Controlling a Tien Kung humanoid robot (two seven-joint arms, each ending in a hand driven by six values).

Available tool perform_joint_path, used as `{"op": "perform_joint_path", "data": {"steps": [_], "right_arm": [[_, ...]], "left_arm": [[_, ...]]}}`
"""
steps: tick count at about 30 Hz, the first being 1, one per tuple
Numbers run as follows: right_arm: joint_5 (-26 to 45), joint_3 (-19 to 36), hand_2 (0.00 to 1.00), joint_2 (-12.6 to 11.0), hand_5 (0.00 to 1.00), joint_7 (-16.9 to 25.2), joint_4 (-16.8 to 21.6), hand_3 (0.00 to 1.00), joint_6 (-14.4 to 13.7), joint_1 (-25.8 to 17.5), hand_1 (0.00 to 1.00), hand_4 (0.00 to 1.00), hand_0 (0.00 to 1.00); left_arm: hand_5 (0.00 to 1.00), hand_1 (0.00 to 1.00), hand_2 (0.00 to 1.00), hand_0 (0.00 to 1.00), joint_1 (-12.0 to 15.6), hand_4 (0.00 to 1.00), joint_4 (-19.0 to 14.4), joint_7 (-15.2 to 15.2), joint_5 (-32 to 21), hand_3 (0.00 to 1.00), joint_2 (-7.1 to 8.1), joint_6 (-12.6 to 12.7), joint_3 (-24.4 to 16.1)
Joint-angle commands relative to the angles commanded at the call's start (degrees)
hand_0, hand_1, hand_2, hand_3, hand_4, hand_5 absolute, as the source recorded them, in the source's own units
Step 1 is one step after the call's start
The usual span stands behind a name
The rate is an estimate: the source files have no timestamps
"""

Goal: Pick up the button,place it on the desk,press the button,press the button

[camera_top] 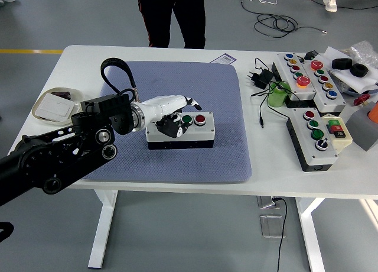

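So the white-topped, black-based rectangular button box (180, 130) sits flat on the blue-grey quilted mat (177, 94) that covers the middle of the white table (77, 59), a bit right of the mat's centre. You can see a green button (187, 119) and a red button (200, 119) on its top face, side by side toward the right end. The robot's left hand (172, 109), white shell with dark fingers, comes in from the left on its black arm (65, 151) and lies over the left part of the box's top, fingers (188, 100) loosely bent and pointing down onto the box, right next to the green button; it isn't gripping anything, and I can't tell if a fingertip is actually touching a button. Off to the right of the table are two long grey control panels (310, 74) with rows of coloured buttons, a green cylinder (276, 96) and a black power plug with a cable (260, 78). A white shallow dish (54, 104) sits near the left edge. A person in dark trousers (174, 18) stands at the far side
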Motion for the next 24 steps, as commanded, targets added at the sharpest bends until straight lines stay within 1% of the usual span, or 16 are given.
{"op": "perform_joint_path", "data": {"steps": [9, 12, 24], "right_arm": [[0.03, -0.03, 0.548, -0.08, 0.357, 0.07, 0.00, 0.591, 0.02, -0.08, 0.507, 0.245, 0.643], [0.09, -0.06, 0.548, -0.09, 0.355, 0.12, 0.00, 0.591, 0.04, 0.07, 0.507, 0.245, 0.642], [0.14, -0.02, 0.548, -0.12, 0.355, 0.19, 0.00, 0.591, 0.01, 0.40, 0.507, 0.246, 0.643]], "left_arm": [[0.002, 0.002, 0.004, 0.002, 0.02, 0.397, -0.19, 0.07, -0.18, 0.856, -0.27, -0.45, 0.97], [0.002, 0.002, 0.005, 0.002, 0.02, 0.401, 0.27, 0.09, -0.25, 0.855, -0.42, -0.56, 1.56], [0.002, 0.002, 0.006, 0.002, 0.00, 0.405, 2.24, 0.07, -0.64, 0.855, -0.61, -0.65, 1.75]]}}
